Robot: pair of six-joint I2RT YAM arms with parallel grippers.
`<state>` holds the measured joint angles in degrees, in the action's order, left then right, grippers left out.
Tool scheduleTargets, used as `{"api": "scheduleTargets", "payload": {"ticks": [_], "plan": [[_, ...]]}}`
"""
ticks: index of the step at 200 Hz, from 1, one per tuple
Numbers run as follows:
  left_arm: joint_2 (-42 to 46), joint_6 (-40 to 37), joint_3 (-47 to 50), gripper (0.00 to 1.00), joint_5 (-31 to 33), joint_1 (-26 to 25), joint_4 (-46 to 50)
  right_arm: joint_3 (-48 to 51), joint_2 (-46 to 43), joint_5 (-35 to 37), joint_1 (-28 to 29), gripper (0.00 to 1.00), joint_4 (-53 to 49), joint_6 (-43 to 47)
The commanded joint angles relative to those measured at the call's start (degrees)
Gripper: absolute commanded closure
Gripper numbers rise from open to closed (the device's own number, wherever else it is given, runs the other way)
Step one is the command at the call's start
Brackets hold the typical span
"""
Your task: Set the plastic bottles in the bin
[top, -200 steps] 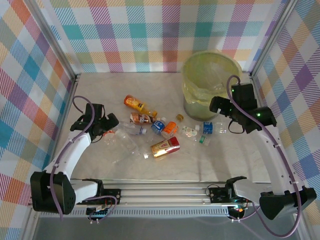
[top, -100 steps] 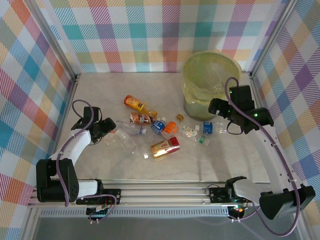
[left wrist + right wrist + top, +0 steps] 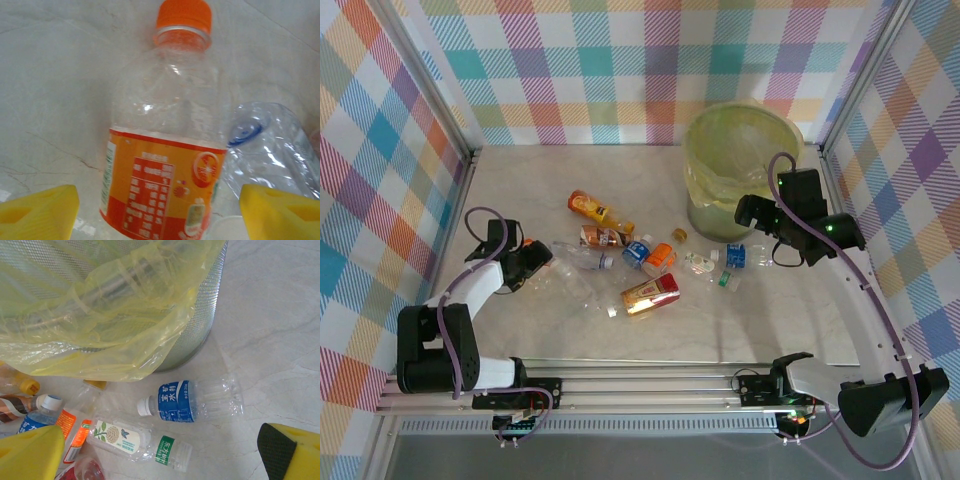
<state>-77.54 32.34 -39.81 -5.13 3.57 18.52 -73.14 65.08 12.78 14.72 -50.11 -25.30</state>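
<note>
a lab test booth: plaid walls, aluminium framing, marble-look tabletop.

The bin is a round mesh basket lined with a yellow-green bag, standing upright at the far right. The bottles lie scattered on their sides to the left of its base. A blue-labelled bottle is nearest, with a green-and-white-labelled bottle just beside it. An orange-capped bottle — clear, orange label — lies beside a crumpled clear bottle.
</note>
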Motion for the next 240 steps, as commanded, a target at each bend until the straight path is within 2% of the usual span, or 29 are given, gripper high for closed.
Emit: {"api": "scheduleTargets", "payload": {"ticks": [1, 66, 138, 169, 201, 240], "plan": [[-1.08, 2.09, 1.73, 0.17, -0.68, 2.24, -1.7, 0.55, 0.27, -0.82, -0.04, 0.0, 1.06, -0.97], [-2.86, 4.24, 3.58, 0.2, -0.24, 4.14, -4.62, 0.63, 1.37, -2.09, -0.04, 0.0, 1.84, -1.31], [-2.25, 4.23, 3.69, 0.39, 0.99, 4.6, -4.48, 0.64, 2.79, -3.82, -0.04, 0.0, 2.55, -1.62], [3.15, 3.13, 2.88, 0.4, 1.96, 4.6, -0.87, 0.46, 2.55, -5.17, -0.04, 0.0, 2.96, -1.75], [12.61, 1.12, 1.89, 0.42, 1.04, 4.27, 1.61, 0.11, 1.8, -7.81, -0.01, 0.0, 3.75, -1.99], [24.83, -1.96, -0.92, 0.46, -1.43, 0.07, 2.04, -0.57, 0.14, -10.49, 1.58, 0.0, 4.95, -3.95]]}}
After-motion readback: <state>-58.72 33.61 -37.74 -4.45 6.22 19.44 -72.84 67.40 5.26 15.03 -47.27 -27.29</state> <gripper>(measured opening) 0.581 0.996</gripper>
